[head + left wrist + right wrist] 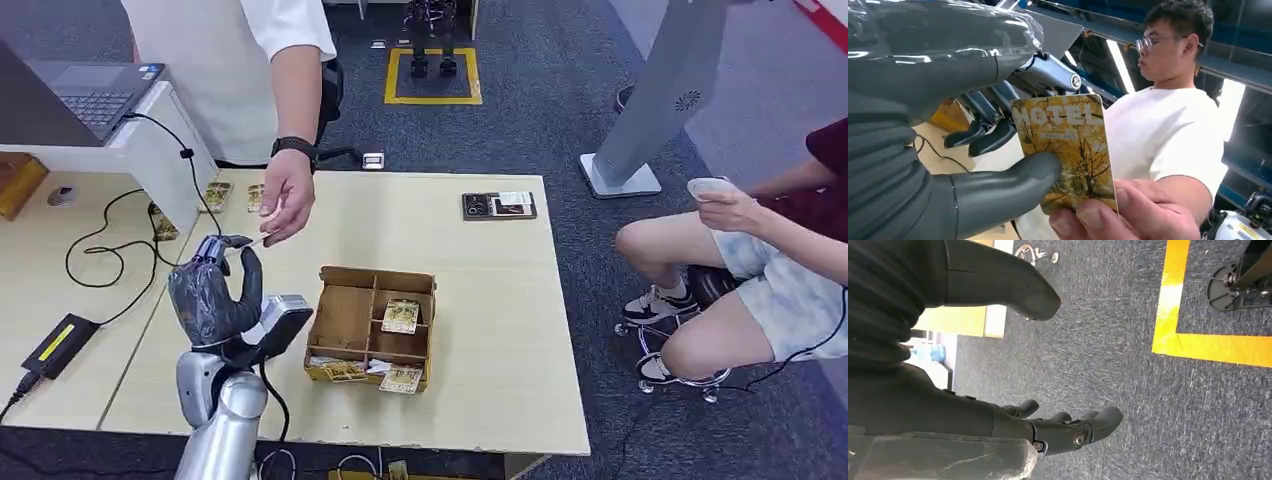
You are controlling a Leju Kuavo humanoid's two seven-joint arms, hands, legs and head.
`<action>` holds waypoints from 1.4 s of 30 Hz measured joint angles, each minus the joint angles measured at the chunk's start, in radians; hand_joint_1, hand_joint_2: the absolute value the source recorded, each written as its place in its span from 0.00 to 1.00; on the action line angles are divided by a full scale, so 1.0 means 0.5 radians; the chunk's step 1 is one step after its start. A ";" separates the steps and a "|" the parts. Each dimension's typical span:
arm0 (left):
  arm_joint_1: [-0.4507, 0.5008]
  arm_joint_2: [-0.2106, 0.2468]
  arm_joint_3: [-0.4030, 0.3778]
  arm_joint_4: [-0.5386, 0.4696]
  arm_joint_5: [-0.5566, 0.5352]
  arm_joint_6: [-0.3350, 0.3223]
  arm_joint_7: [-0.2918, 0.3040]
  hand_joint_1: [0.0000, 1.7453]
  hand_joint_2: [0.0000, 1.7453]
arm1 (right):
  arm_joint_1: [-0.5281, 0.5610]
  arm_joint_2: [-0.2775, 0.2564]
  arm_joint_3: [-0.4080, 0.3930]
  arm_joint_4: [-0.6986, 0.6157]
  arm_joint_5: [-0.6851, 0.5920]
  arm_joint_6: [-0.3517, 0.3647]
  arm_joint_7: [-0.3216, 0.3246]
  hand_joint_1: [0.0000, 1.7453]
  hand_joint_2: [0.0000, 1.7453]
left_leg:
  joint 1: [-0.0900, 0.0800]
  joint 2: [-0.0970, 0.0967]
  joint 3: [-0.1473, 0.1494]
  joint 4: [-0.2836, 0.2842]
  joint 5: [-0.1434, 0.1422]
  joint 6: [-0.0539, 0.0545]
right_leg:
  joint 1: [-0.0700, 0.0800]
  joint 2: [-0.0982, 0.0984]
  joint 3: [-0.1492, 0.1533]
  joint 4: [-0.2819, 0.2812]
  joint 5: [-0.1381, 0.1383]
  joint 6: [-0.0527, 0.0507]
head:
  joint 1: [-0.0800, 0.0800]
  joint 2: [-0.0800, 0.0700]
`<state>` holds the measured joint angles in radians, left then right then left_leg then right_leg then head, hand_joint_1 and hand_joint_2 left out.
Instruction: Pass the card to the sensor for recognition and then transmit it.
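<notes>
The robot's left hand, raised above the table, pinches a yellow hotel card between its thumb and fingers, the thumb pressed on the card's printed face. A standing person's hand grips the same card's other end just beyond the fingertips. Right of the hand, a wooden divided box holds more cards. The right hand hangs over grey carpet, fingers apart, holding nothing.
</notes>
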<state>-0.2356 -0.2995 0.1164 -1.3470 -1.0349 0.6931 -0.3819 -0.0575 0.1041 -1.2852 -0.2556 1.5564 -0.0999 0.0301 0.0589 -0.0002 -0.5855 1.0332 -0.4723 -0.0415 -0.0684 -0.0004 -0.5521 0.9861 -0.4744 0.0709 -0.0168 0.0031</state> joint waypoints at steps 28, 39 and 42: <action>-0.049 0.038 -0.040 -0.057 0.268 0.000 0.028 0.00 1.00 | -0.013 -0.017 0.025 0.021 -0.044 -0.028 -0.025 0.00 1.00 | 0.000 0.000 -0.001 0.000 0.000 0.000 | 0.000 0.000 0.000 0.000 0.000 0.000 | 0.000 0.000; 0.219 0.169 -0.229 -0.325 0.657 0.000 -0.129 0.00 1.00 | -0.003 -0.018 0.023 0.017 -0.082 -0.028 -0.037 0.00 1.00 | 0.000 0.000 -0.002 0.000 -0.001 0.001 | 0.000 -0.001 -0.001 0.000 -0.001 0.001 | 0.000 0.000; 0.241 0.187 -0.246 -0.355 0.665 0.001 -0.140 0.00 1.00 | 0.001 -0.018 0.022 0.015 -0.082 -0.028 -0.037 0.00 1.00 | 0.000 0.000 -0.002 0.000 -0.001 0.001 | 0.000 -0.001 -0.001 0.000 -0.001 0.001 | 0.001 0.000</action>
<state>-0.1153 -0.2060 -0.0069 -1.5244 -0.7027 0.6935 -0.4520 -0.0571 0.0954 -1.2741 -0.2480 1.5156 -0.1141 0.0118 0.0589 0.0000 -0.5864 1.0332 -0.4726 -0.0412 -0.0684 -0.0007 -0.5528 0.9860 -0.4747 0.0713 -0.0164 0.0031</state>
